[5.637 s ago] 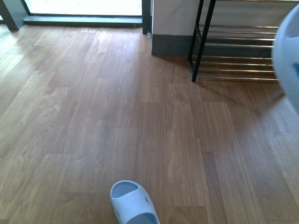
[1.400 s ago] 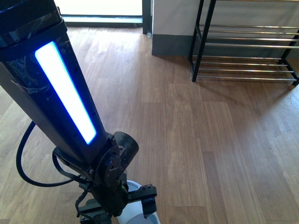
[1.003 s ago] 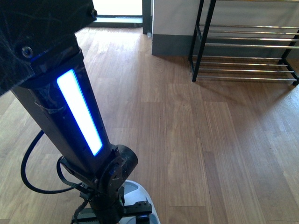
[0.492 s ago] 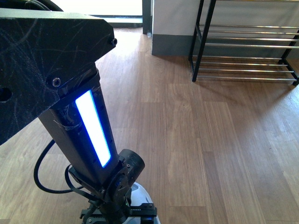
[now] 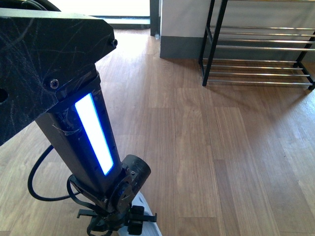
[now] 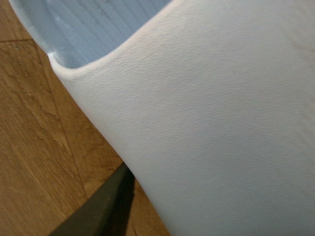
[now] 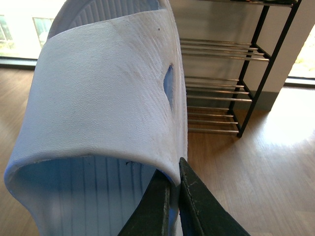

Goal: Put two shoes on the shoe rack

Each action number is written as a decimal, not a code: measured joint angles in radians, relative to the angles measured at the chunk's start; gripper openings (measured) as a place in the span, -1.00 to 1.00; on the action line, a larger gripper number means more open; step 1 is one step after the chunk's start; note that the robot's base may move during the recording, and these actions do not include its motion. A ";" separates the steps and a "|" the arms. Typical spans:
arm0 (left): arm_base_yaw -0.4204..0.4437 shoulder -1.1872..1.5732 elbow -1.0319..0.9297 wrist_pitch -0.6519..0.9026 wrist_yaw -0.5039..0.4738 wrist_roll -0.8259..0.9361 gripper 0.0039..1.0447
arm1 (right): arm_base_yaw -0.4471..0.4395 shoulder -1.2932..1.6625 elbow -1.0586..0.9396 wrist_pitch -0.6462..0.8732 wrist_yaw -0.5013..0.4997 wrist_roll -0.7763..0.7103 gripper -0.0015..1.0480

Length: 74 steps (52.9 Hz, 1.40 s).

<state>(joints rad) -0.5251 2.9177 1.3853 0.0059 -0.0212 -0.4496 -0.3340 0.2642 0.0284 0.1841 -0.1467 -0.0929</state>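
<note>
One pale blue-white slide sandal (image 5: 146, 202) lies on the wood floor at the bottom of the front view, mostly hidden under my left arm. My left gripper (image 5: 116, 223) is open and down over it. The left wrist view is filled by that sandal's strap (image 6: 221, 123), with one dark finger (image 6: 101, 206) beside it on the floor. My right gripper (image 7: 173, 184) is shut on the strap edge of the other slide sandal (image 7: 98, 98), held up in the air. The shoe rack (image 5: 256, 49) stands at the far right against the wall, and the right wrist camera faces the shoe rack (image 7: 221, 83).
A grey-based wall pillar (image 5: 179, 46) stands just left of the rack. A bright doorway sill (image 5: 128, 19) lies at the far end of the floor. My left arm with its lit blue strip (image 5: 93, 132) fills the left of the front view.
My left arm has swung into the front view and lowered its gripper onto the floor sandal. The sandal held by my right gripper has left the front view's right edge.
</note>
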 joint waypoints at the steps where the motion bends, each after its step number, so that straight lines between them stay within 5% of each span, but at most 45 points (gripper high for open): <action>1: 0.002 0.000 -0.001 0.003 -0.013 0.000 -0.21 | 0.000 0.000 0.000 0.000 0.000 0.000 -0.97; 19: 0.034 -0.043 -0.047 0.007 -0.085 -0.003 -0.95 | 0.000 0.000 0.000 0.000 0.000 0.000 -0.97; 36: 0.138 -0.315 -0.195 0.039 -0.137 0.066 -0.96 | 0.000 0.000 0.000 0.000 0.000 0.000 -0.97; 59: 0.213 -1.026 -0.622 0.077 -0.279 0.189 -0.96 | 0.000 0.000 0.000 0.000 0.000 0.000 -0.97; 74: 0.254 -1.636 -0.882 -0.050 -0.480 0.318 -0.96 | 0.000 0.000 0.000 0.000 0.000 0.000 -0.97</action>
<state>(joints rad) -0.2707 1.2819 0.5034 -0.0441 -0.5014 -0.1318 -0.3340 0.2642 0.0284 0.1841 -0.1467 -0.0929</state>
